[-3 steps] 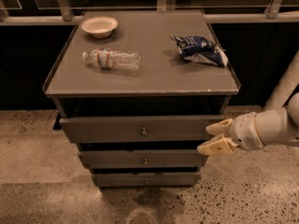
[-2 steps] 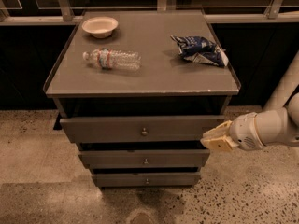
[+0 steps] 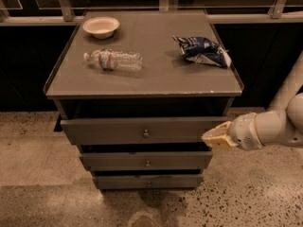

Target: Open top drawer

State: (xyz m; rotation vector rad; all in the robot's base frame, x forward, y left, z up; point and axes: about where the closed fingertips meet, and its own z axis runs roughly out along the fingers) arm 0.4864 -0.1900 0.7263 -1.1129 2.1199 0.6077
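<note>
A grey cabinet with a flat rimmed top stands on a speckled floor. At the back left of the top sits a small white bowl. Just in front of it a clear plastic water bottle lies on its side, cap to the left.

Below the top, the wide grey top drawer is pulled out a little, with a dark gap above its front, and a small round metal knob sits at its centre. Under it come the mid-width grey drawer and the narrowest grey drawer, each stepping back.

On the right of the top lies a crumpled blue and white snack bag. At the top drawer's right end is the cream-tipped gripper, its fingers pressed together into one wedge against the front's edge. The white arm reaches in from the right.
</note>
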